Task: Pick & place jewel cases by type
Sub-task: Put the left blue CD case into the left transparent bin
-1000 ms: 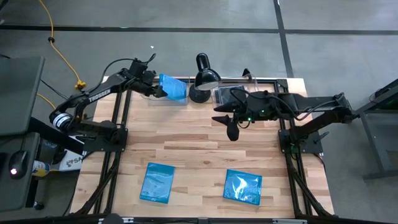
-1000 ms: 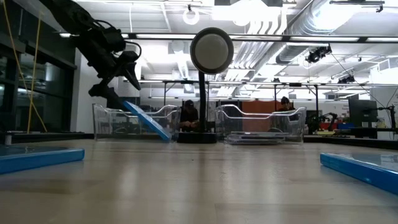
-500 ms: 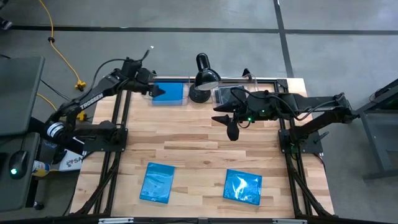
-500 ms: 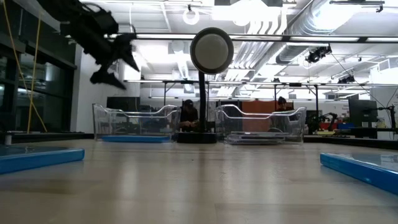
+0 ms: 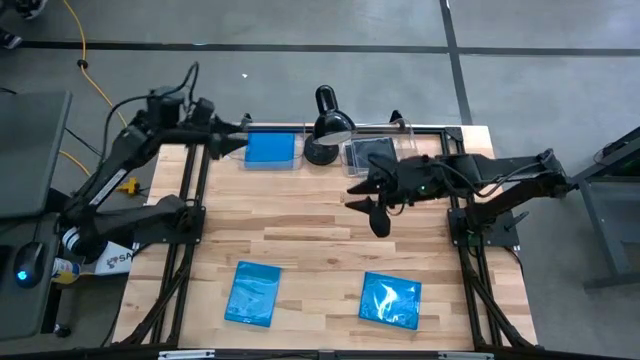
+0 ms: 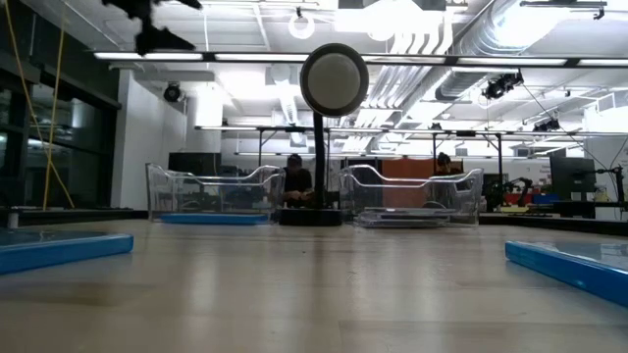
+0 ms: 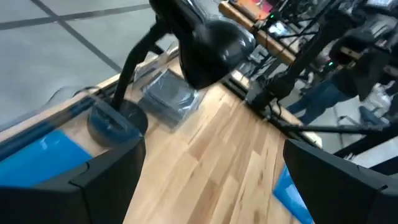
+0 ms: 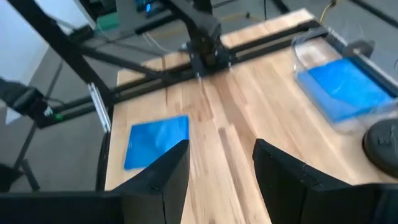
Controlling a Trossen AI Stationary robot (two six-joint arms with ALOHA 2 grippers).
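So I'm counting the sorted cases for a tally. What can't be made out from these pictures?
- How many dark cases lie in the right bin: high view, the lamp and glare cover part of it; low view, too thin edge-on.
- Whether more than one blue case is stacked in the left bin: only the top face shows.
- Left gripper: low view cuts it off at the top edge.
- Right gripper: absent from the low view.

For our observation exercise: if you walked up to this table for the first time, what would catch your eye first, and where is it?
Two bright blue jewel cases lie flat on the near part of the wooden table, and a third blue case sits in the clear bin at the far left. A black desk lamp stands at the far edge between the two bins, with the right gripper open over the middle of the table.
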